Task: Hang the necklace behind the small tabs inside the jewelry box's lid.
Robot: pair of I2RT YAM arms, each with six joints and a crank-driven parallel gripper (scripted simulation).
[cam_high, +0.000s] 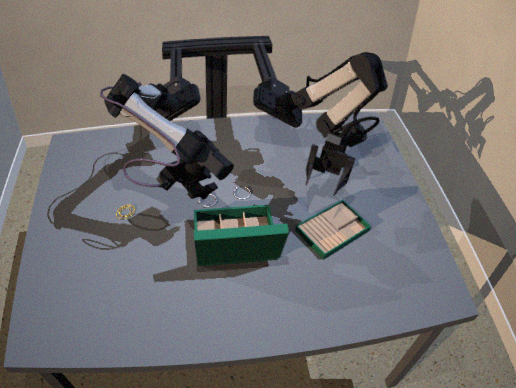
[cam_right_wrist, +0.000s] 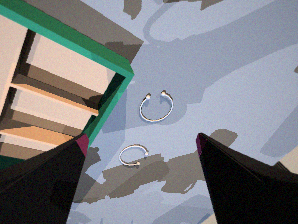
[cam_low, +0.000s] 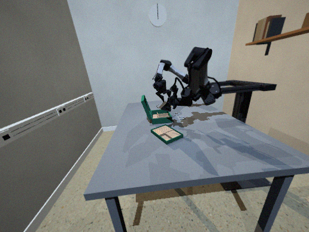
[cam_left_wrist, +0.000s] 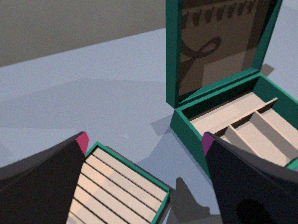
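Necklace (cam_high: 125, 212) (cam_low: 157, 106), a loose gold coil on the table (cam_high: 240, 310) (cam_low: 194, 161), and it's the right gripper (cam_high: 192, 187) (cam_low: 161, 98) (cam_right_wrist: 142, 135) that has the nearer line to it. Take twelve as the top edge of the overhead view: from those fingers the coil lies between eight and nine o'clock, well apart. Coiled like that, it offers no clear long axis. Right fingers wide apart, nothing between them, and the right wrist view has silver cuffs (cam_high: 242, 198) (cam_low: 176, 113) (cam_right_wrist: 156, 121) beyond the tips, no gold; the arm must swing away from those, I'd say. Left gripper (cam_high: 322, 189) (cam_low: 164, 108) (cam_left_wrist: 145, 142), also spread and holding nothing, is over on the tray side, with the box (cam_high: 232, 209) (cam_low: 161, 120) (cam_left_wrist: 192, 142) (cam_right_wrist: 75, 50) between three and four o'clock from the coil. The lid (cam_high: 240, 247) (cam_low: 145, 104) (cam_left_wrist: 172, 55) stands raised, its tabs (cam_left_wrist: 220, 17) facing twelve, so the chain should come in from that side. Nothing hung yet.
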